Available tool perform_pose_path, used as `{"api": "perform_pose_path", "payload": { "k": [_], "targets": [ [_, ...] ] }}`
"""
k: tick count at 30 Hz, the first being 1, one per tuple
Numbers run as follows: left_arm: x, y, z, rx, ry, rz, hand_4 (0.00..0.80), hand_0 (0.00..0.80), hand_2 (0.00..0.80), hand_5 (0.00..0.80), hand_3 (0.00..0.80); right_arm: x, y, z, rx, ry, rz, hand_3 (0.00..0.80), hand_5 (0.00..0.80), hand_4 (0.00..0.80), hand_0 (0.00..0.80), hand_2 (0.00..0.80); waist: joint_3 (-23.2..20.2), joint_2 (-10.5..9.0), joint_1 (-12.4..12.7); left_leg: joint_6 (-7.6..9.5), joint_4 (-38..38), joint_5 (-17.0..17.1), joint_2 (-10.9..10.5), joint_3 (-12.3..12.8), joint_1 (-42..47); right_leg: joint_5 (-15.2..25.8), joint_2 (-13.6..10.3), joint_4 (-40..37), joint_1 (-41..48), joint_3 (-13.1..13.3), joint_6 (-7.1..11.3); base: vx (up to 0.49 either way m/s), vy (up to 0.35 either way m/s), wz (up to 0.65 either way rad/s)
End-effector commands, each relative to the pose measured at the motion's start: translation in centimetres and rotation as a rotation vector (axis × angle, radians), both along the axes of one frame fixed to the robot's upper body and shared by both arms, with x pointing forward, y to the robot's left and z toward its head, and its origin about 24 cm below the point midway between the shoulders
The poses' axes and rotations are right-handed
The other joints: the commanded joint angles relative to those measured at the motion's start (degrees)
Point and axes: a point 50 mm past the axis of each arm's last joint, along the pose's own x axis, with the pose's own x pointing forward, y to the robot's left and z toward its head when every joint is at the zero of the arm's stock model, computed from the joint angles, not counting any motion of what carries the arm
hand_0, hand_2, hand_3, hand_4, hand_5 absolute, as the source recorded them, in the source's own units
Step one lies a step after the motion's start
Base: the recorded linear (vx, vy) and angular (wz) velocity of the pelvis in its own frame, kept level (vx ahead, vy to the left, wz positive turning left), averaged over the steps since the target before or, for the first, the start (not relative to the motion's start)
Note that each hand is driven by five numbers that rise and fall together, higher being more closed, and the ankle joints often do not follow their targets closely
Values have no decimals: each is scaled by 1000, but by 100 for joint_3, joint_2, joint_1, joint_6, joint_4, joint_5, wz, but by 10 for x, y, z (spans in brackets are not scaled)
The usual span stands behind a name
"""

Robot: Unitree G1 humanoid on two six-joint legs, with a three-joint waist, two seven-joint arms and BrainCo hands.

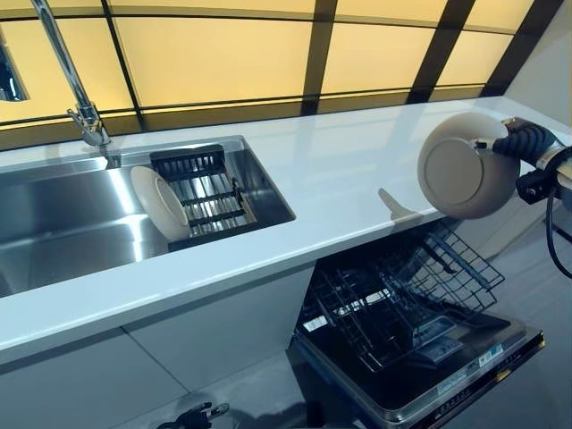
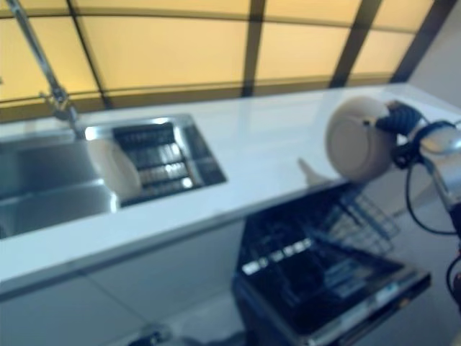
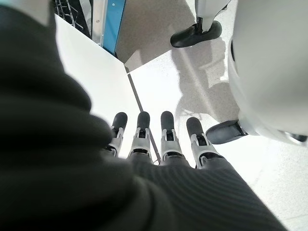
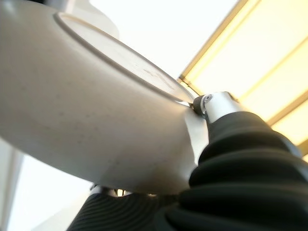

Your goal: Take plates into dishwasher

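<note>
A beige plate [image 1: 465, 170] hangs on edge over the counter's front right corner, above the open dishwasher [image 1: 420, 357], its underside facing me. My right hand [image 1: 527, 143] is shut on the plate's rim from the right; in the right wrist view the plate [image 4: 86, 106] fills the frame with my thumb [image 4: 211, 103] clamped on its edge. A second white plate [image 1: 159, 202] leans upright in the sink [image 1: 71, 223] against a black drying rack [image 1: 201, 192]. My left hand [image 3: 154, 139] hangs low with straight fingers, holding nothing, over the floor.
The dishwasher door is down and its wire lower rack [image 1: 402, 290] is pulled out below the white counter [image 1: 340, 170]. A tall faucet [image 1: 80, 107] stands behind the sink. White cabinet fronts [image 1: 161, 357] run under the counter.
</note>
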Motion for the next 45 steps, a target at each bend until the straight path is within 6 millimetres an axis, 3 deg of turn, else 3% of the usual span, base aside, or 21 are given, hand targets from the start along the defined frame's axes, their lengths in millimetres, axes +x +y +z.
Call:
{"api": "perform_pose_path", "payload": {
  "k": [1,6,19,32,45],
  "targets": [
    [24,3,7,8,-65,-25,0,0,0,0,0,-7,3,47,-60,-168,54,800,800,800,800,800,350,-88,0,274,23,-239,-77,-379,79,-133,55,14,316,-65,133,0,0,0],
    [28,3,8,11,-79,-15,0,0,0,0,0,-13,-3,23,-76,-93,72,800,800,800,800,800,429,-75,-94,273,23,-241,-59,-326,44,-115,71,14,231,3,141,-44,-10,-2],
    [34,6,11,20,-96,-15,0,0,0,0,0,-15,-4,-4,-81,49,102,800,800,800,800,800,573,30,-202,244,23,-228,-57,-259,4,-85,80,14,103,58,139,-30,-10,-5],
    [44,-6,11,-11,-122,-7,0,0,0,0,0,-10,14,-51,-141,98,94,800,800,800,800,800,695,202,-291,231,23,-232,-71,-246,-17,-68,73,14,14,109,121,-8,1,0],
    [51,-16,10,-21,-135,-20,0,0,0,0,0,4,37,-109,-177,172,70,800,800,800,800,800,795,359,-147,215,23,-230,-100,-354,-90,-93,21,14,-15,2,83,-2,0,0]
  ]
}}
